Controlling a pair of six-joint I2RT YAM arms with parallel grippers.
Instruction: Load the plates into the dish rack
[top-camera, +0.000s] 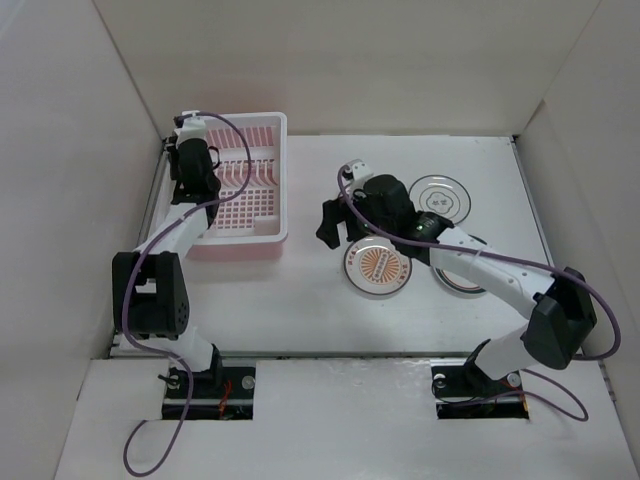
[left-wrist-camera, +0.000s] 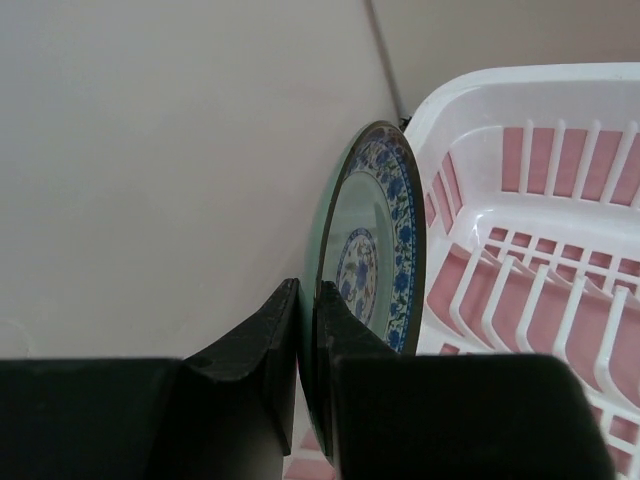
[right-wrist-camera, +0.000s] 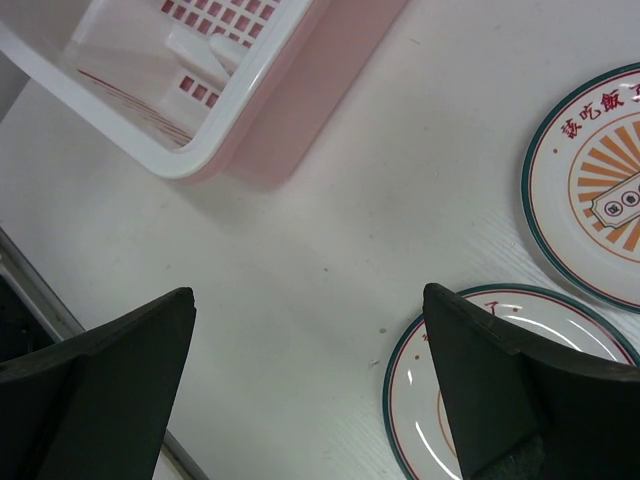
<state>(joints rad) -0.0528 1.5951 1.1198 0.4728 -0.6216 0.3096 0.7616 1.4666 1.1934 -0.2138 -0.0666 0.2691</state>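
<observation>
1. The dish rack (top-camera: 240, 248) sits far left on the table (top-camera: 300, 310). Its pink floor and white tines are showing, and I can see no plate standing in it.
2. The left arm (top-camera: 165, 240) stretches forward along the rack's left side, with its wrist at the far-left corner. The right arm (top-camera: 500, 275) reaches from its base to mid-table, forearm lying over the plates.
3. 4 plates lie flat to the right of the rack: a sunburst plate (top-camera: 377, 267), a white grey-lined plate (top-camera: 440, 195) behind it, another sunburst plate hidden under the right wrist, and 1 half-hidden plate (top-camera: 462, 280) under the right forearm.
4. The left gripper (left-wrist-camera: 305, 300) is pinched tight on the rim of the dark teal plate (left-wrist-camera: 375, 240). The plate is on edge, blue floral face toward the rack, right at the corner rim. Whether it is inside the rim yet, I cannot tell.
5. The right gripper (right-wrist-camera: 308, 295) hovers over bare table with its jaws spread wide, gripping nothing.
6. The step looks like slotting. To do it well, keep the plate upright, line its edge with a gap between tines, and lower it until the floor bears it. Only then let go.
</observation>
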